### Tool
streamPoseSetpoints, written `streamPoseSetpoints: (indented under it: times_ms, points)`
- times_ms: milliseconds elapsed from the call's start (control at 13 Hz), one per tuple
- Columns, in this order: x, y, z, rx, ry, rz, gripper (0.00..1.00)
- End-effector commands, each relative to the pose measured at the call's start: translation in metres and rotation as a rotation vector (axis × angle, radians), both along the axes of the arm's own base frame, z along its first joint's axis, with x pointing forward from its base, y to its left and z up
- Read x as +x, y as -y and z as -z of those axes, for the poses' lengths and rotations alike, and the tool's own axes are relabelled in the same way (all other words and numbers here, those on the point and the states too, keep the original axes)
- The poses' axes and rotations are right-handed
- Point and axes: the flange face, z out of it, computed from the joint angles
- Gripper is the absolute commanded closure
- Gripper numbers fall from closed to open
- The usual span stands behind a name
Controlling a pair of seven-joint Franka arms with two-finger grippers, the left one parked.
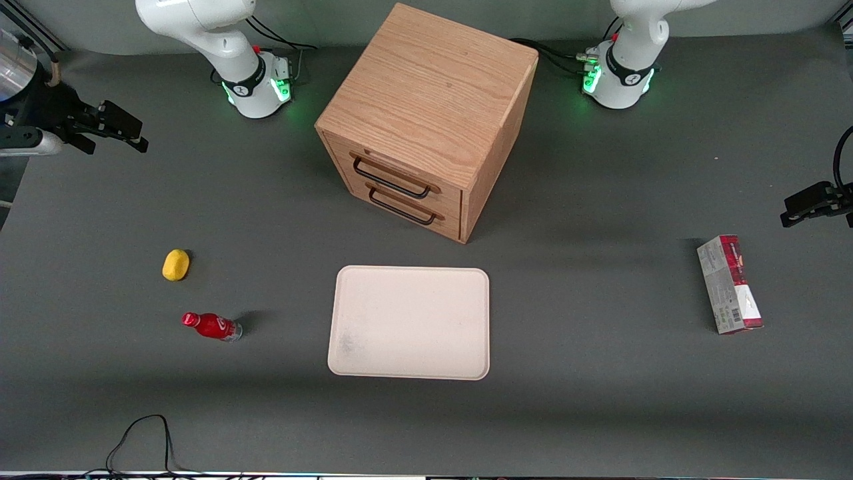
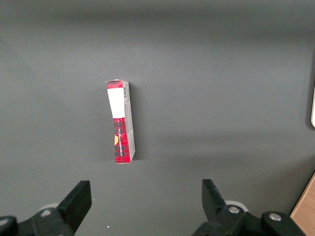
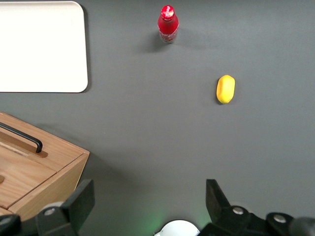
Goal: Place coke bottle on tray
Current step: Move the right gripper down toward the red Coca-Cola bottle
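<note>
1. Nothing of the task was done: the coke bottle (image 1: 212, 327) stood on the table toward the working arm's end, well apart from the tray (image 1: 410, 323), which held nothing.
2. Gripper (image 1: 113, 130) hung high at that end of the table, fingers spread and holding nothing; reaching, grasping and carrying all remained.
3. Writing on the bottle was too small to read, as was the carton's (image 1: 729, 285) print.
</note>
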Motion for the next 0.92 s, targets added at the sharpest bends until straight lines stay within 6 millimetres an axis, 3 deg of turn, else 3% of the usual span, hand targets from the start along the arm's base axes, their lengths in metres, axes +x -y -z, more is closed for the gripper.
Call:
streamPoseSetpoints:
  times_ms: [0,154,385,538,692,846]
  points:
    - [0.006,0.0,0.002,-0.024,-0.004,0.026,0.0]
    - [0.024,-0.001,0.002,-0.03,-0.001,0.03,0.0]
    - [0.095,-0.006,0.013,-0.045,0.016,0.037,0.0]
    - [0.144,-0.007,0.045,-0.066,-0.006,-0.006,0.0]
    - [0.176,-0.009,0.091,-0.029,-0.016,-0.025,0.0]
    - [0.204,0.006,0.14,-0.032,0.016,-0.056,0.0]
